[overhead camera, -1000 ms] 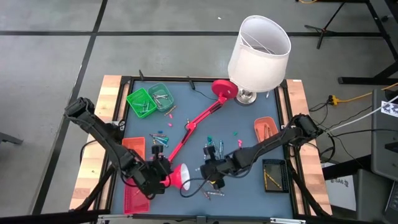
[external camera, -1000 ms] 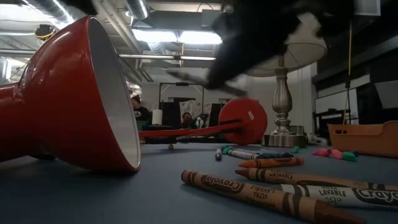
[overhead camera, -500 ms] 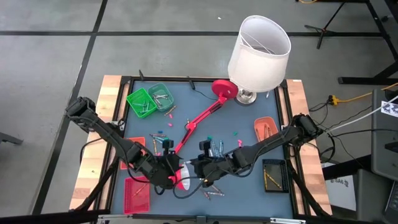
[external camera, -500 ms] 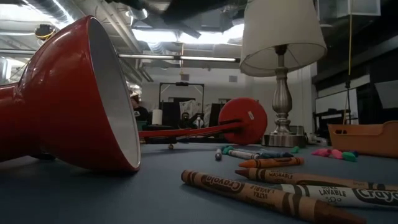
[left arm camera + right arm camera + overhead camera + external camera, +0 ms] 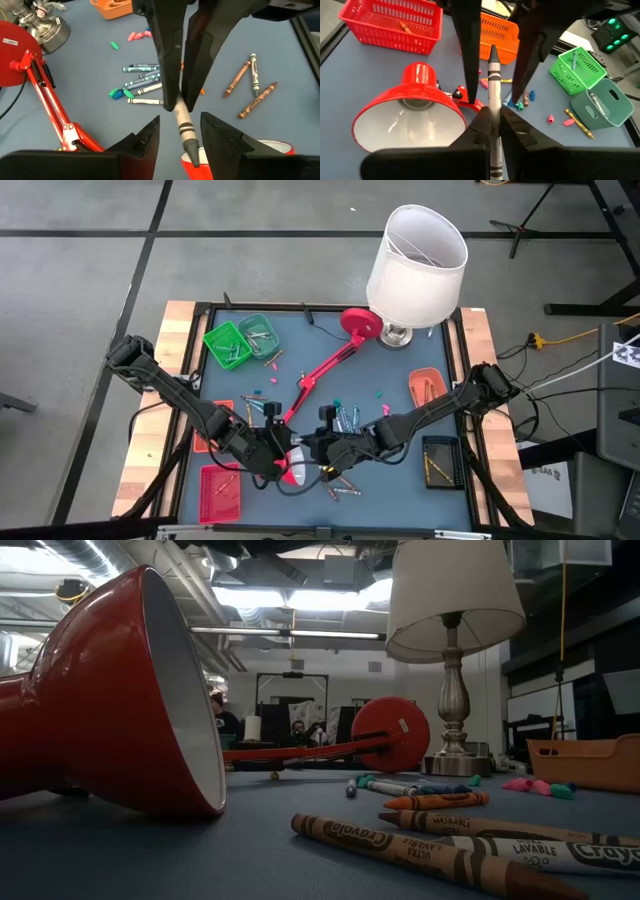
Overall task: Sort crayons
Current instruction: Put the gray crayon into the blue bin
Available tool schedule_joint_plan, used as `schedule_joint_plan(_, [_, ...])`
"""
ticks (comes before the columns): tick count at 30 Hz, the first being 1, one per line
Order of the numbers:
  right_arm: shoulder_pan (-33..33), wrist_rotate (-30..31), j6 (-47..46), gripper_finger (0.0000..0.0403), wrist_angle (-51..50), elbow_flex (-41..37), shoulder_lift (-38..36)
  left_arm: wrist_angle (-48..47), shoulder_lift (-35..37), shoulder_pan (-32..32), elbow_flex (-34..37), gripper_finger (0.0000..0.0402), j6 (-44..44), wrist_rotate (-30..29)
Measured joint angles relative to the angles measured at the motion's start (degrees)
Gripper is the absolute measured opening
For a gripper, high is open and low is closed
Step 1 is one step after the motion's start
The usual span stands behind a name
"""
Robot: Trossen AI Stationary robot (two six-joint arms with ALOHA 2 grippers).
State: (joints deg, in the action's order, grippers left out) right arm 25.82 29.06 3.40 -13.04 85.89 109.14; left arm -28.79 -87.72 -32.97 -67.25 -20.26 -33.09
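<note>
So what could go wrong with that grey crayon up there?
The right gripper holds the grey crayon between the open fingers of the left gripper. If the right lets go before the left closes, the crayon could drop onto the red lamp shade below. The two grippers are also very close, so their fingers might bump and knock the crayon crooked.

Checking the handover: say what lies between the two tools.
A grey crayon, gripped by the right tool, its tip inside the open left tool; left wrist view.
</note>
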Motion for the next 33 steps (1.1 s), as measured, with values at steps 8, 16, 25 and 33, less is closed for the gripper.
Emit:
schedule_joint_plan(8, [0.00, 0.06, -0.09, 0.0018, -0.40, 0.00, 0.00, 0.02, 0.00, 0.00, -0.02, 0.0074, -0.10, -0.01])
schedule_joint_plan(16, [0.01, 0.07, -0.20, 0.0018, -0.49, 0.00, 0.00, -0.09, 0.00, 0.02, 0.00, 0.0017, -0.13, -0.07])
schedule_joint_plan(25, [0.02, -0.13, -0.11, 0.0085, -0.25, 0.00, 0.00, -0.05, 0.00, 0.02, 0.00, 0.0010, -0.10, 0.01])
schedule_joint_plan(33, [0.07, -0.13, -0.11, 0.0149, -1.47, 0.01, 0.00, -7.44, 0.37, 2.32, 0.00, 0.0011, 1.36, 0.04])
